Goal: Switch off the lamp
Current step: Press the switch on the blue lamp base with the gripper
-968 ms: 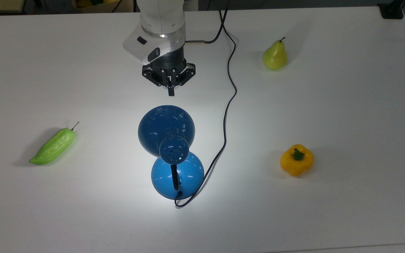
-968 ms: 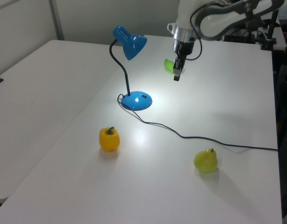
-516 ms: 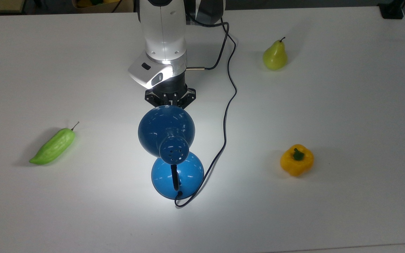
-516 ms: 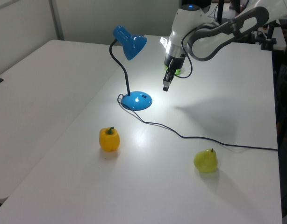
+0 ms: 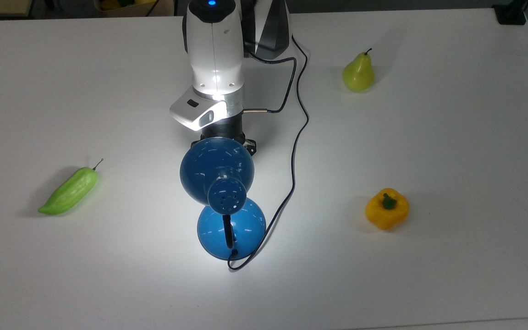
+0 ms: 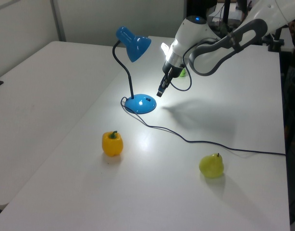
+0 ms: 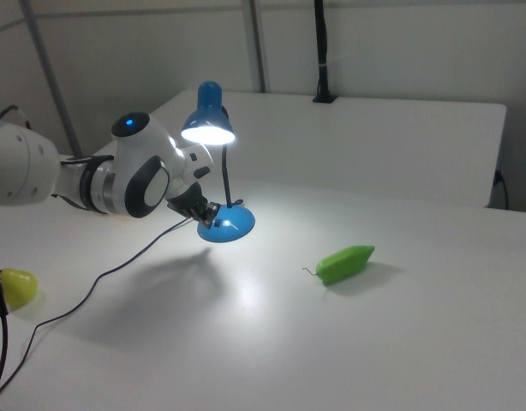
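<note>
Starting with the lamp (image 5: pixel 217 169): where does it stand?
– Mid-tabletop (image 5: pixel 452 137), upright on its round blue base (image 6: pixel 140 103), black neck arching up and the cone shade tipped downward. The bulb is lit, and a bright pool of light lies on the white surface around the base.

And the claw (image 6: pixel 160 91)?
– It is the closest thing to the lamp, under the shade and just beside the base, angled down toward it. Its fingers are pressed together with nothing between them. Whether the tip touches the base I cannot tell.

What comes next, moving outward?
– The black cord (image 5: pixel 295 151), which leaves the back of the base and snakes off past the arm. Farther out, a yellow bell pepper (image 5: pixel 387 208) sits on the top view's right of the lamp, and a green chilli (image 5: pixel 69 190) lies on the top view's left. Farthest off is a green pear (image 5: pixel 358 73), well apart from the lamp, beyond the pepper.
</note>
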Controlling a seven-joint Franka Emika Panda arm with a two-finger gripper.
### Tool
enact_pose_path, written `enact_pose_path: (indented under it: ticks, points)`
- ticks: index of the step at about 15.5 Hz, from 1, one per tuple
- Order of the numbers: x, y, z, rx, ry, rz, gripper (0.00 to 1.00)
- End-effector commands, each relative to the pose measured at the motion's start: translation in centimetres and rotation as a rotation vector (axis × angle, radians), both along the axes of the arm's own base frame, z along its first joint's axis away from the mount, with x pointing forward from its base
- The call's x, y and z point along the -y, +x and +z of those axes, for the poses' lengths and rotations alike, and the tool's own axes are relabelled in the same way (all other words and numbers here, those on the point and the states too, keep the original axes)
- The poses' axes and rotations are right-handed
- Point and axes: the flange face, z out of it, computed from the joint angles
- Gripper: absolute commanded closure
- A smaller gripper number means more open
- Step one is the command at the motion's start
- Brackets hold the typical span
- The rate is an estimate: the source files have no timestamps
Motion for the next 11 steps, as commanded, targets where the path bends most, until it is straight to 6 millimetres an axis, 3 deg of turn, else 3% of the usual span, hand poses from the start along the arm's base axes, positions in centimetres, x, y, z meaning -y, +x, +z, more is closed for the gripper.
enact_pose_path:
  ticks: [1,11]
  points:
    - [-0.5,0.6,-0.5,0.075,0.008,-0.006,1.0]
    - [-1.0,2.0,-1.4,0.18,0.021,0.005,1.0]
